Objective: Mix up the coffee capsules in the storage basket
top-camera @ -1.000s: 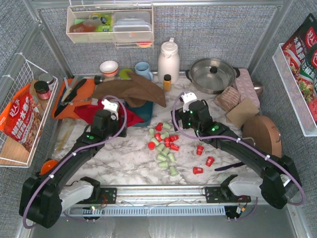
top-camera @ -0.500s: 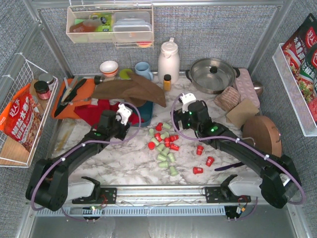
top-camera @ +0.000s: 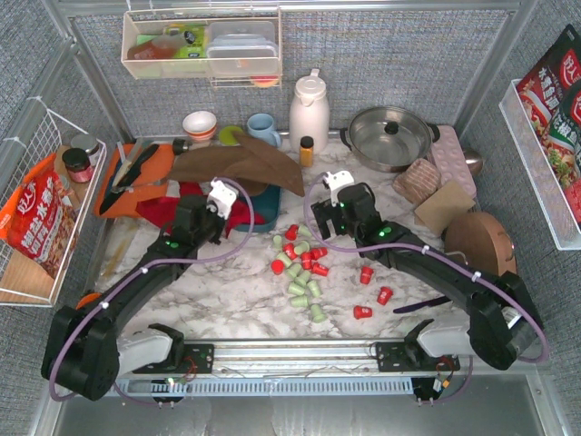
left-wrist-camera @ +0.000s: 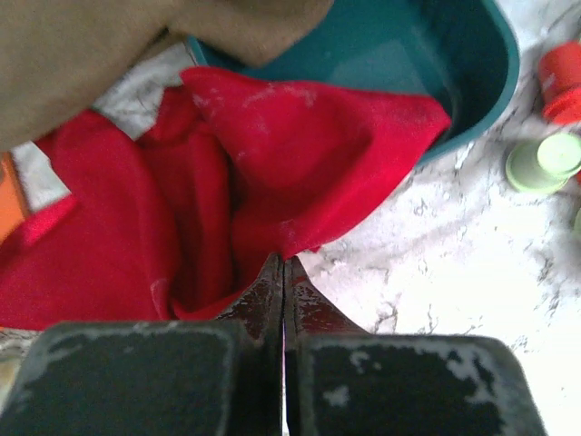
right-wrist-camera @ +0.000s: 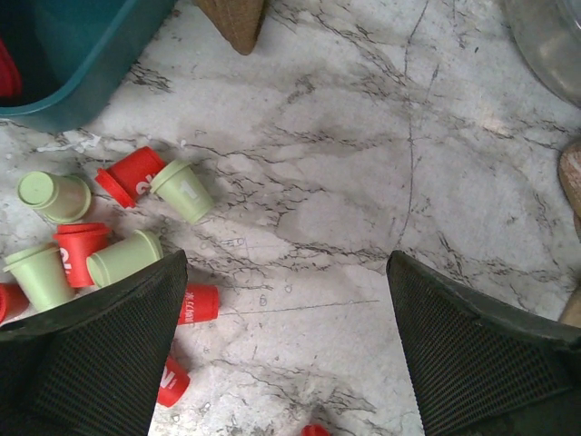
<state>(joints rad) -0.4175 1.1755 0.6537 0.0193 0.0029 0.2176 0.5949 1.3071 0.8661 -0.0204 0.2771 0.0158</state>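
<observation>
The storage basket [top-camera: 270, 212] is a teal bin, partly covered by a brown cloth [top-camera: 241, 163] and a red cloth [top-camera: 172, 204]. In the left wrist view the red cloth [left-wrist-camera: 272, 163] drapes over the basket [left-wrist-camera: 477, 86] rim. My left gripper [left-wrist-camera: 284, 261] is shut, its tips pinched at the red cloth's lower edge. Red and mint coffee capsules [top-camera: 300, 263] lie scattered on the marble, right of the basket. My right gripper [right-wrist-camera: 286, 309] hovers open over bare marble beside the capsules [right-wrist-camera: 136, 213], holding nothing. The basket's corner [right-wrist-camera: 73, 64] shows at its upper left.
Three stray red capsules [top-camera: 367, 272] lie further right. A white thermos [top-camera: 309, 111], amber bottle [top-camera: 307, 150], blue mug [top-camera: 263, 129] and steel pot [top-camera: 390, 136] stand behind. An orange board [top-camera: 136, 173] sits at the left, a wooden disc [top-camera: 481, 245] at the right.
My left gripper has closed from wide open, at the red cloth's edge by the basket. The right gripper has drifted slightly left and stays open.
</observation>
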